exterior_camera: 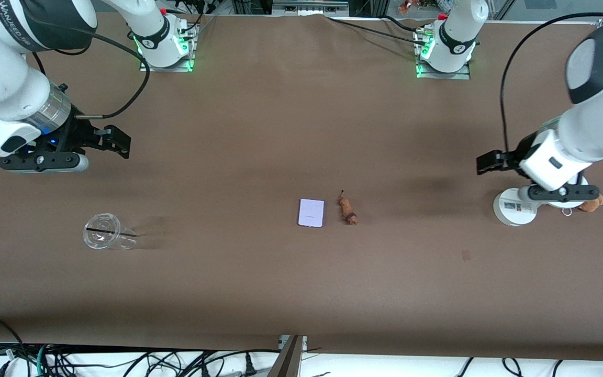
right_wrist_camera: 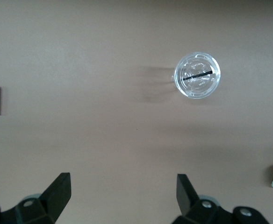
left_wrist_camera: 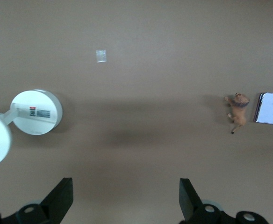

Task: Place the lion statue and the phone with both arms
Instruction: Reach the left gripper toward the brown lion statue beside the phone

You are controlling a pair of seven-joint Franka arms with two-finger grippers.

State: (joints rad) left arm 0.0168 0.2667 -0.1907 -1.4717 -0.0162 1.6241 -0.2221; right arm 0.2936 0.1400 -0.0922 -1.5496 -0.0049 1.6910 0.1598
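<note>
Orange-brown lion statue [exterior_camera: 348, 209] beside phone [exterior_camera: 311, 212], mid-table | nearer my left pincer [exterior_camera: 490, 162] | right pincer [exterior_camera: 115, 140]: both released, empty.

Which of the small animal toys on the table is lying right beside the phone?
The lion statue, orange-brown and elongated, lies beside the phone mid-table. The tan plush sits by the white stand at the left arm's end.

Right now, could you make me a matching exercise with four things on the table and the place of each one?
Things:
1. phone
2. lion statue
3. clear plastic cup
4. white round-based stand

Places:
A. under the left gripper
B. toward the right arm's end
C. table middle, on the lion's right-arm side
D. table middle, on the phone's left-arm side

Pairs: 1-C, 2-D, 3-B, 4-A
</note>
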